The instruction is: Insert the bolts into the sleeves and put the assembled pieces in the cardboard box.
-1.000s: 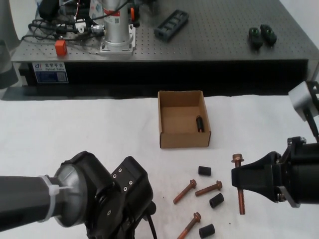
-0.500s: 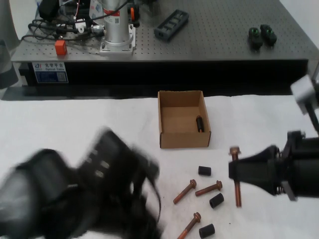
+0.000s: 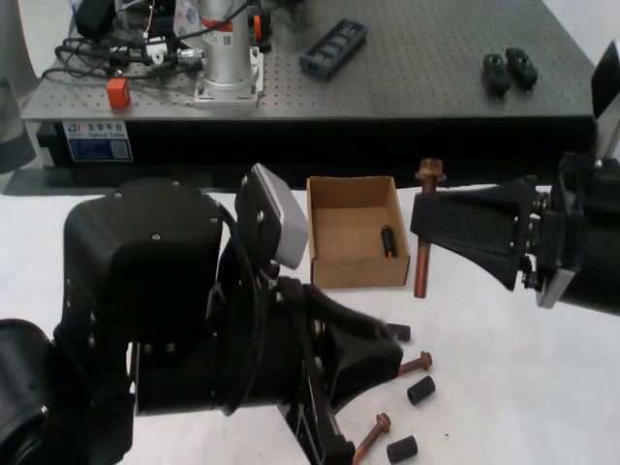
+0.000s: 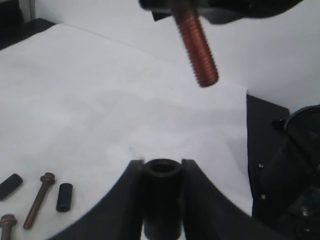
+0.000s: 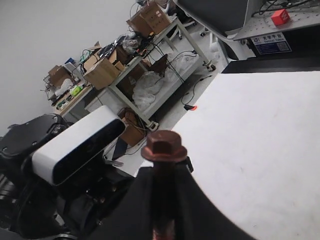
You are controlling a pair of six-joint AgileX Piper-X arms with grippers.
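Over your desk (image 3: 504,387), right end effector (image 3: 418,223) has raised its gripped bolt (image 3: 423,262) above the sleeve (image 4: 162,200) clenched in left end effector (image 4: 162,172), ready for insertion.

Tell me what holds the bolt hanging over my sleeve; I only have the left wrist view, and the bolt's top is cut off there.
Observer: The right gripper clamps the bolt just under its head. It hangs roughly upright, thread down.
Operator: Good, my sleeve is mouth up. Where is the cardboard box?
Observer: The cardboard box sits on the white cover, close beside the bolt in the high view.
Operator: Anything in it?
Observer: One dark piece lies inside, near the wall on the bolt's side.
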